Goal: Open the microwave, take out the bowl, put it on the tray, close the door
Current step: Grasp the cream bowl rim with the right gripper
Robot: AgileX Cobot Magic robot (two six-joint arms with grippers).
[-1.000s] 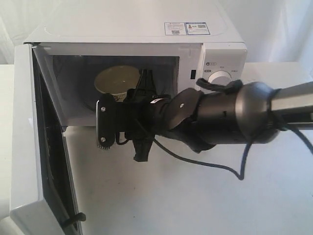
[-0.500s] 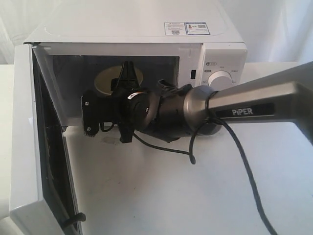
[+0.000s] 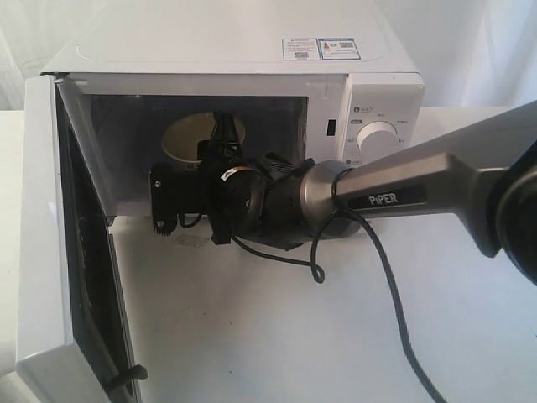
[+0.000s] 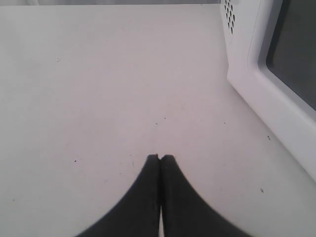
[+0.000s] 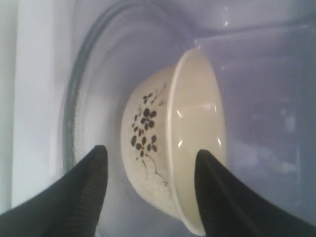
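White bench with the microwave at the back, door swung wide open to the left. Bowl is inside the cavity, upright on the glass turntable, cream with a small dark flower print on the outside. Right tool reaches into the cavity, fingers spread, one each side of the bowl's rim; can't tell if either touches it. Right arm comes in over the bench from the right. Left tool has its fingers pressed together with nothing between them, well above the bench next to the door's outer face
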